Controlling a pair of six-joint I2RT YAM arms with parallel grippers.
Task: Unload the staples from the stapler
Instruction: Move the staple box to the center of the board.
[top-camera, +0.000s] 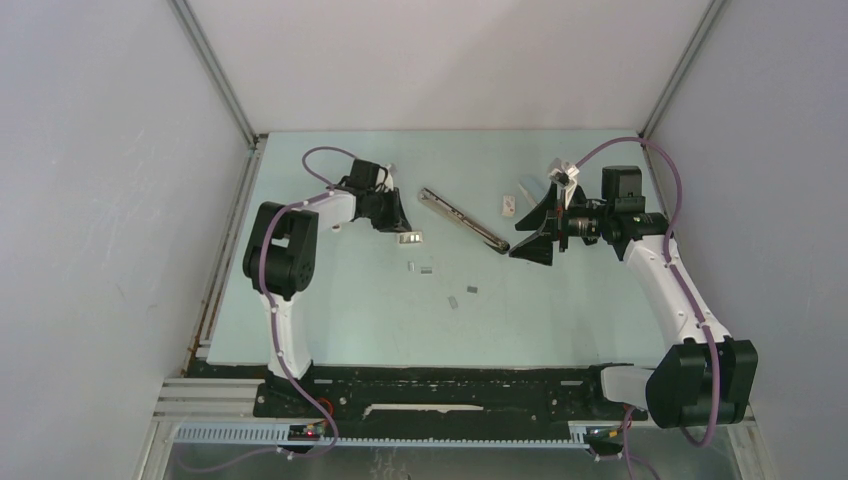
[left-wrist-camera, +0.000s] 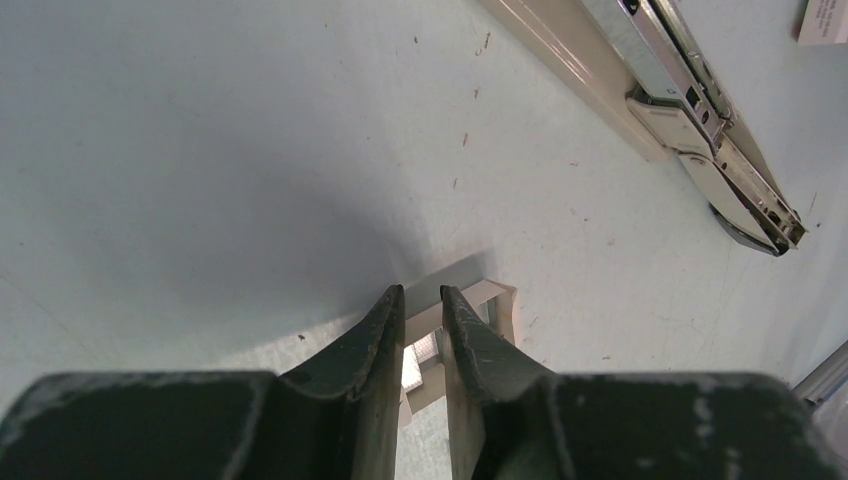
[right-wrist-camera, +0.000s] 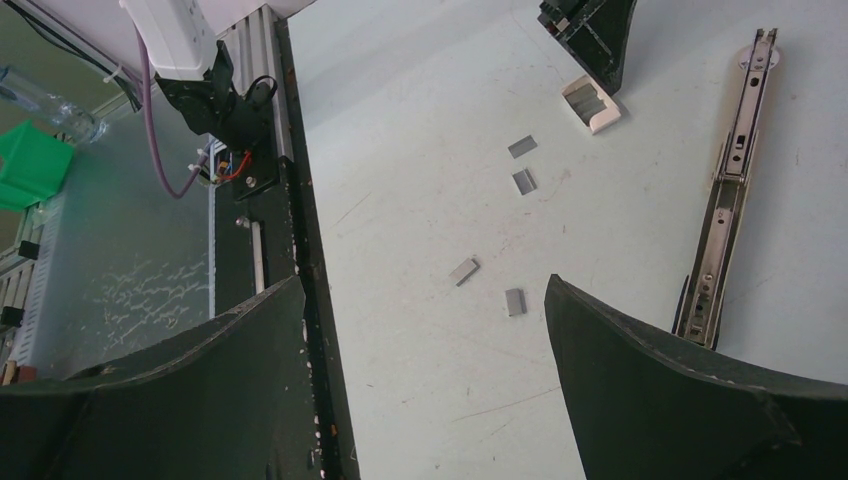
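The stapler (top-camera: 462, 220) lies opened out flat at mid-table, a long metal rail on a beige body (left-wrist-camera: 700, 120) (right-wrist-camera: 725, 190). Left of it sits a small pale pink open case (top-camera: 410, 238) (left-wrist-camera: 500, 305) (right-wrist-camera: 592, 105) with silvery staples (left-wrist-camera: 425, 355) inside. My left gripper (top-camera: 398, 224) (left-wrist-camera: 422, 292) reaches down into this case. Its jaws are nearly together, and the narrow gap looks empty. Several loose staple strips (top-camera: 425, 268) (right-wrist-camera: 524, 181) lie on the table in front. My right gripper (top-camera: 515, 240) (right-wrist-camera: 422, 285) hovers wide open and empty at the stapler's right end.
A small white labelled piece (top-camera: 509, 206) (left-wrist-camera: 825, 20) lies behind the stapler. The black base rail (right-wrist-camera: 300, 250) runs along the table's near edge, with a green box (right-wrist-camera: 25, 165) beyond it. Enclosure walls stand on three sides.
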